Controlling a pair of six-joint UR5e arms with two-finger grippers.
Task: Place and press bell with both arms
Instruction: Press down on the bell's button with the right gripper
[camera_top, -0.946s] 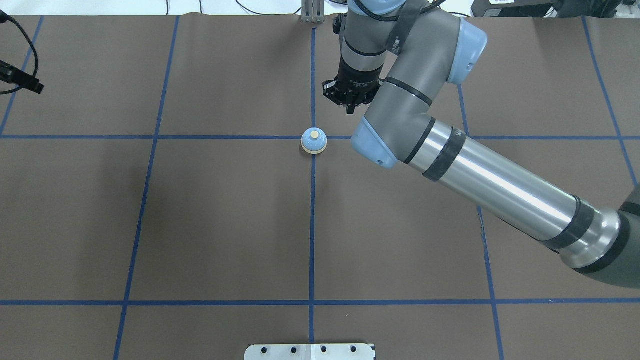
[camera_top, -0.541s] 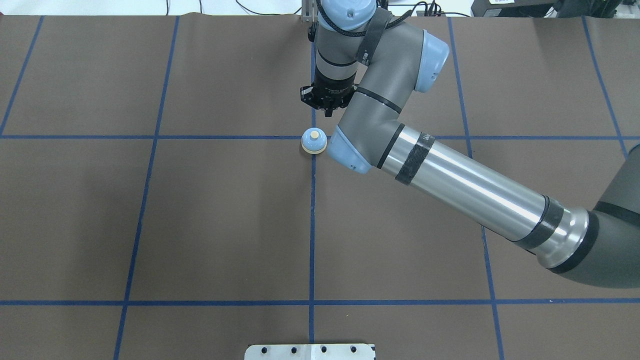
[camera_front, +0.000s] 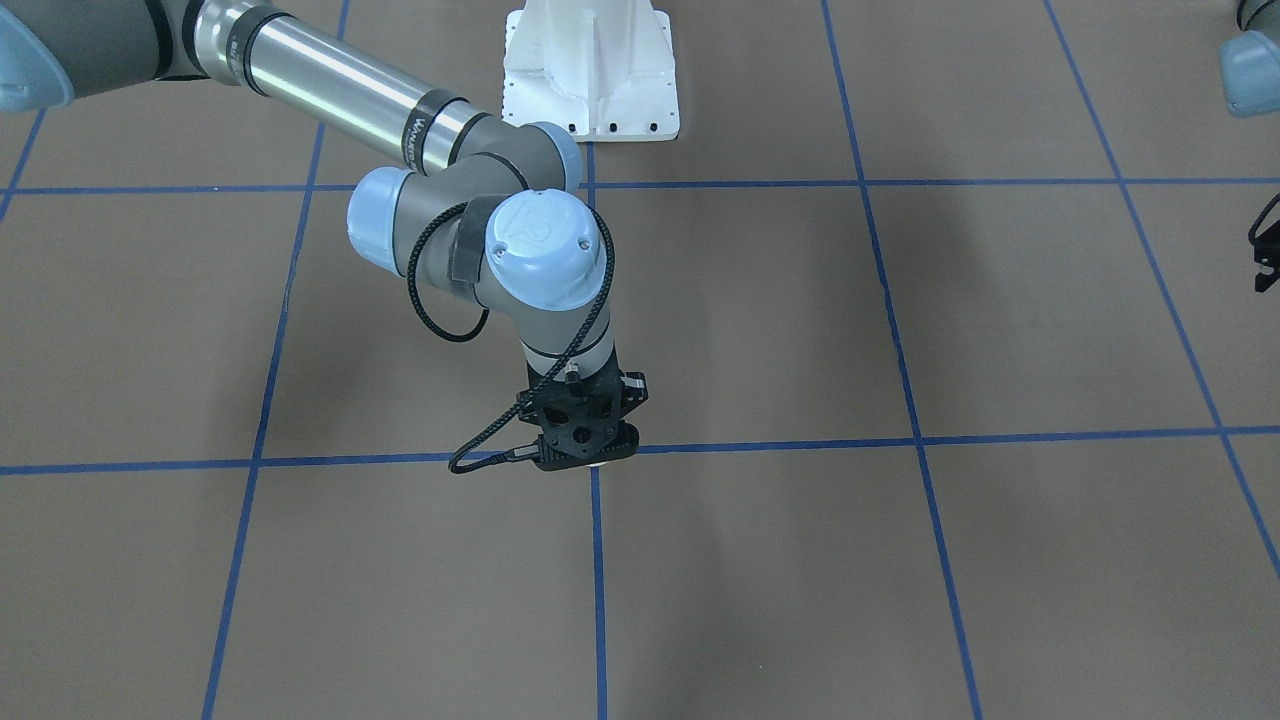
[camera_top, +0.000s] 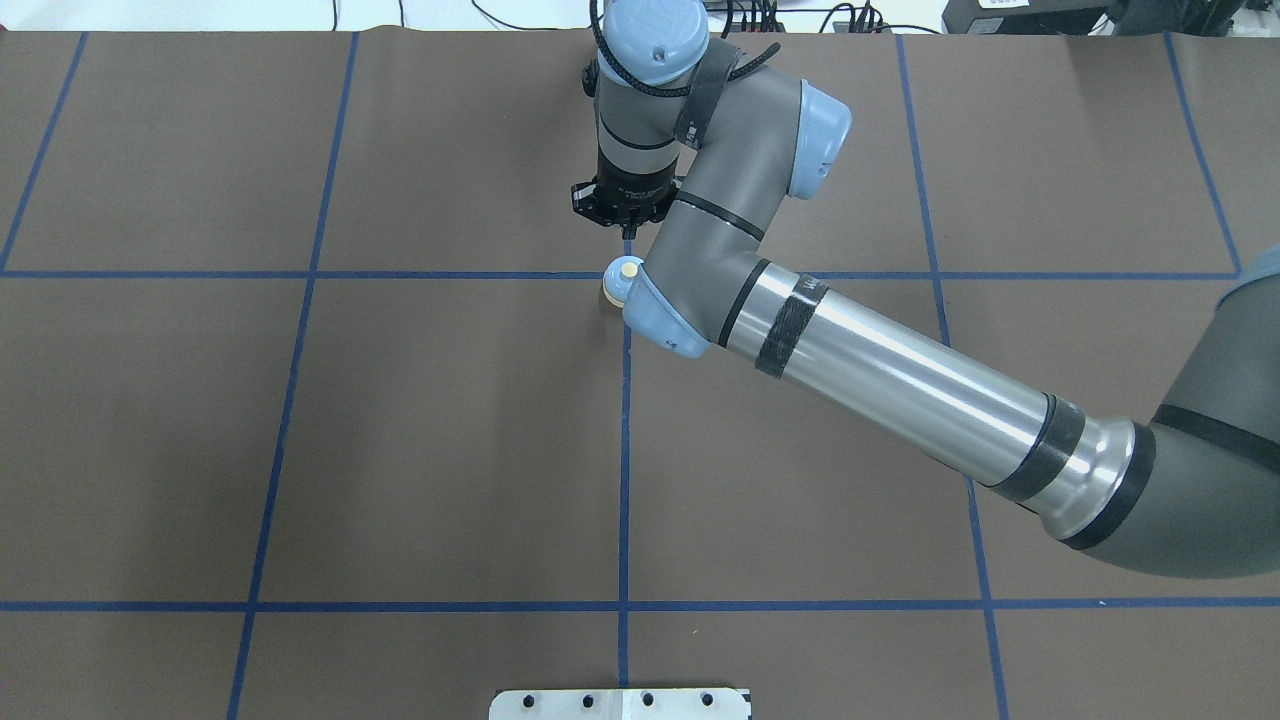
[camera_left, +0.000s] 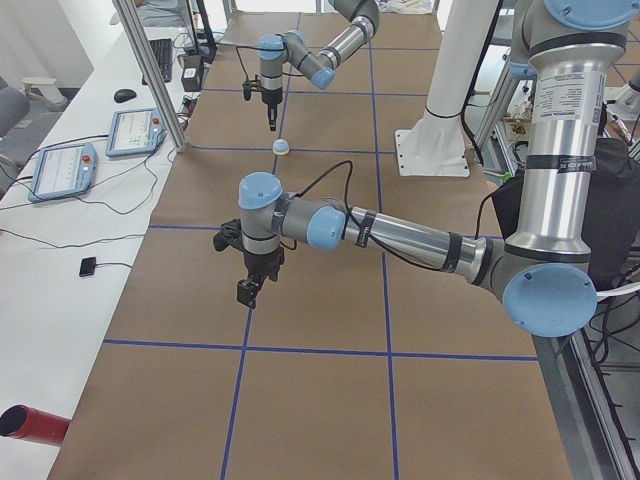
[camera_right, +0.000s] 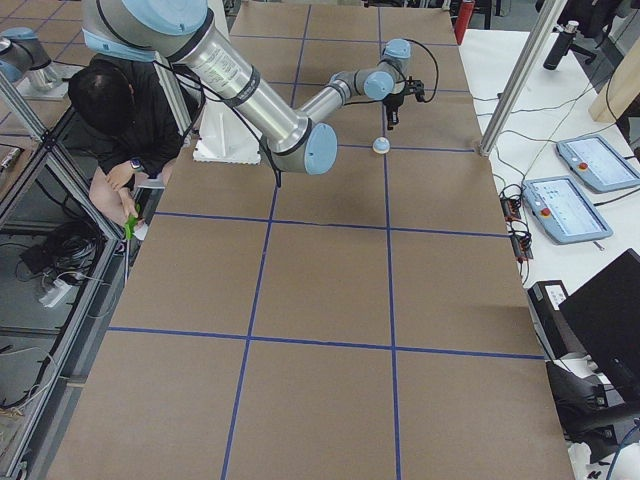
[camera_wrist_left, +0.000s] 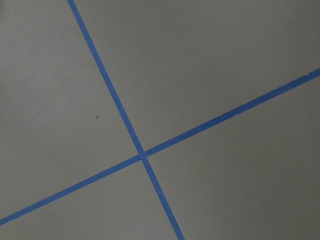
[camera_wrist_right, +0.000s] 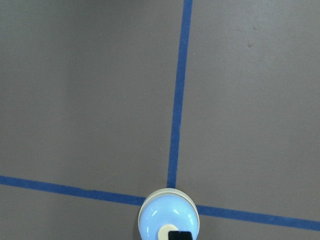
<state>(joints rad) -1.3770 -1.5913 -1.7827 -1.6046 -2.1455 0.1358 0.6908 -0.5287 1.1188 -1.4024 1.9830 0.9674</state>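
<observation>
The bell (camera_top: 617, 284) stood upright on the counter (camera_top: 400, 450) at a tape crossing (camera_wrist_right: 171, 199), button (camera_top: 629, 268) up, axis vertical. We judged placing done, pressing in hand: the right tool (camera_top: 628, 234), fingers together and empty, hung above the button, needing a short straight descent. The left tool (camera_left: 268, 291) hung well apart; it was wide open.

Robotics lab: teach pendants (camera_right: 566, 208), tape-gridded table (camera_right: 320, 290)
</observation>
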